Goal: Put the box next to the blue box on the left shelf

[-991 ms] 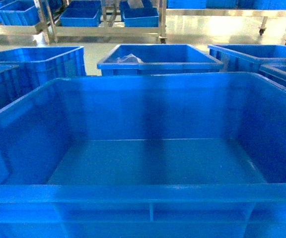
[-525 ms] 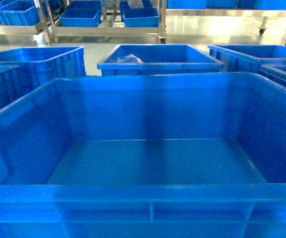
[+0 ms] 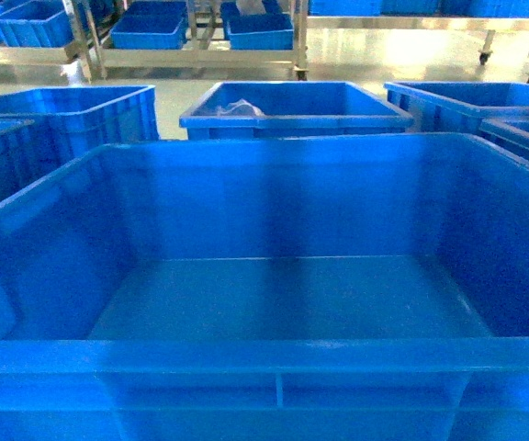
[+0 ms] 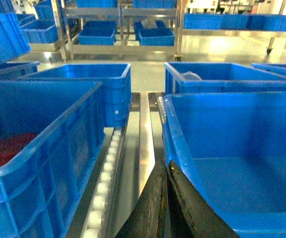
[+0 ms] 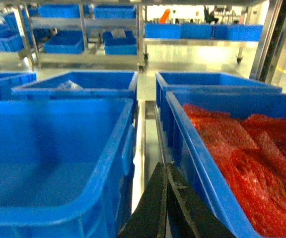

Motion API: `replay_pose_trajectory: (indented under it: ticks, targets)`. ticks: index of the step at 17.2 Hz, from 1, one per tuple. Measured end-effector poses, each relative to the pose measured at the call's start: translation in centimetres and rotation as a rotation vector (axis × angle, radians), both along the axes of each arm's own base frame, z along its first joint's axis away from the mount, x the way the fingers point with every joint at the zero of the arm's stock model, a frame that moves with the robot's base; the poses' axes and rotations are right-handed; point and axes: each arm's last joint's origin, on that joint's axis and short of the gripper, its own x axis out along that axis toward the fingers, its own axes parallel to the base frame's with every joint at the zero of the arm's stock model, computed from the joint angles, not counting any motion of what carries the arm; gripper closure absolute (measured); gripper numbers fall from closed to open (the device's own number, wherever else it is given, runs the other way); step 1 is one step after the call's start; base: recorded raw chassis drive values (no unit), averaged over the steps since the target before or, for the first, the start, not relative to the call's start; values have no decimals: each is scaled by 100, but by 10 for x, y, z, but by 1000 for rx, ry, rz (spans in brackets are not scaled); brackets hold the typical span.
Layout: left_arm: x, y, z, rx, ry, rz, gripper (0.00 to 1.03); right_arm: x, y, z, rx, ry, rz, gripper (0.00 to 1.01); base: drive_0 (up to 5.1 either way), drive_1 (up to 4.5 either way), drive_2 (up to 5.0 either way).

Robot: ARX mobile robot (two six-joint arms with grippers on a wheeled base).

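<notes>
The box is sitting between both arms, left gripper and right gripper flanking it, fingers pressed together, holding nothing.

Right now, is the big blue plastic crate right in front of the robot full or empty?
Empty: the large blue plastic crate shows only its bare glossy floor.

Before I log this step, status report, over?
Both hands shut, empty: left hand, right hand. Box empty, unheld. Neighbouring crates close on both sides.
</notes>
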Motion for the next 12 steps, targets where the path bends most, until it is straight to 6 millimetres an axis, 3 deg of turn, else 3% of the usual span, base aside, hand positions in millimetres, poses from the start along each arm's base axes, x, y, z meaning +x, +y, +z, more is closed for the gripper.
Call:
replay_pose_trajectory:
  ticks: [5,6,10,12]
  targets:
    - [0,0,0,0,-3,1,101,0,0,-4,0,29,0,99,0,0,0]
    - [0,0,0,-2,-3,0,97,0,0,-4,-2,27,1,96,0,0,0]
    - [0,0,0,-2,-3,0,48,0,0,-4,-1,27,0,47,0,0,0]
    - [0,0,0,-2,-3,0,39,0,0,-4,-1,27,0,38,0,0,0]
